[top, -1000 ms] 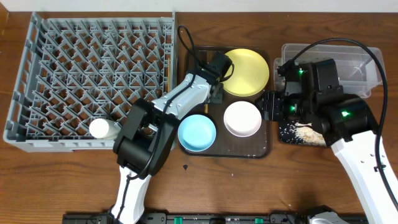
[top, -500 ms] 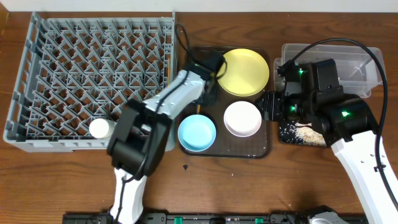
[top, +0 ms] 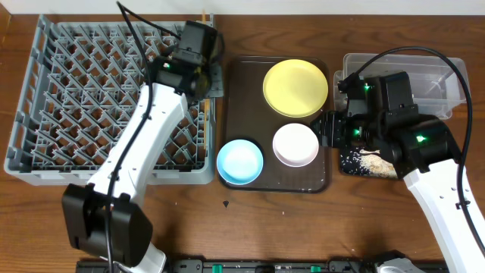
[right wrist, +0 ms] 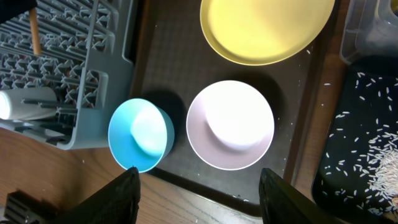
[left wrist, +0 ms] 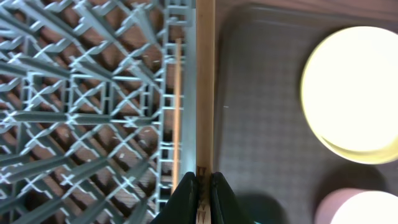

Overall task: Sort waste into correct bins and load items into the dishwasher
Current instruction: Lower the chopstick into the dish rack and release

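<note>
- left pincer: shut tight on thin wooden chopstick
- held stick points straight ahead, over side wall of grey dish rack, next to brown tray
- second chopstick lies just inside rack, beside first one
- right pincer: open, fingers far apart, holds nothing, hangs above tray edge near white bowl
- yellow plate, blue bowl, white bowl sit on brown tray
- small white cup lies in rack
- rice crumbs in black tray, just beside clear tub
</note>
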